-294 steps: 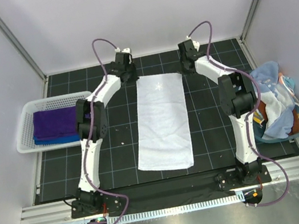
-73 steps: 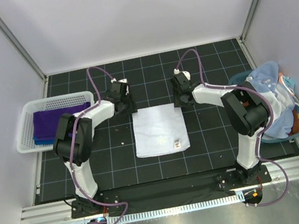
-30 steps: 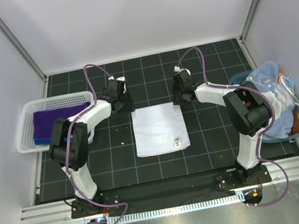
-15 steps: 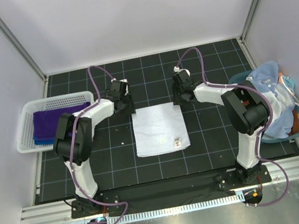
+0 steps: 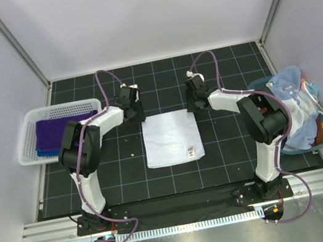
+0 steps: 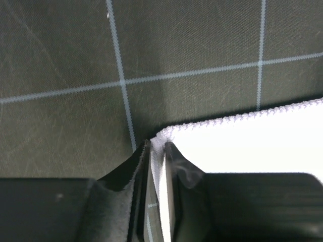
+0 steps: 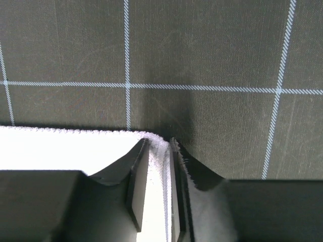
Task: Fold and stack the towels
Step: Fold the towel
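A folded white terry towel [image 5: 171,138] on the black gridded worktop [image 5: 231,159] is clamped at its 11 o'clock corner by the left fingers [image 6: 121,186], and at 1 o'clock by the right fingers [image 7: 202,179].

Blue towel [image 5: 50,152] mostly hidden under purple towel [image 5: 57,132]; white towel [image 5: 169,135] tag [image 5: 189,151] print unreadable.

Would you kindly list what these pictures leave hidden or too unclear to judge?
- Top view: the wrists cover both grips at the white towel's far corners.
- Wrist views: the left fingers, right fingers and bottom edge hide most of that towel.
- Top view: the blue towel lies mostly under the purple towel in the basket.
- Top view: the towel's label is too small to read.
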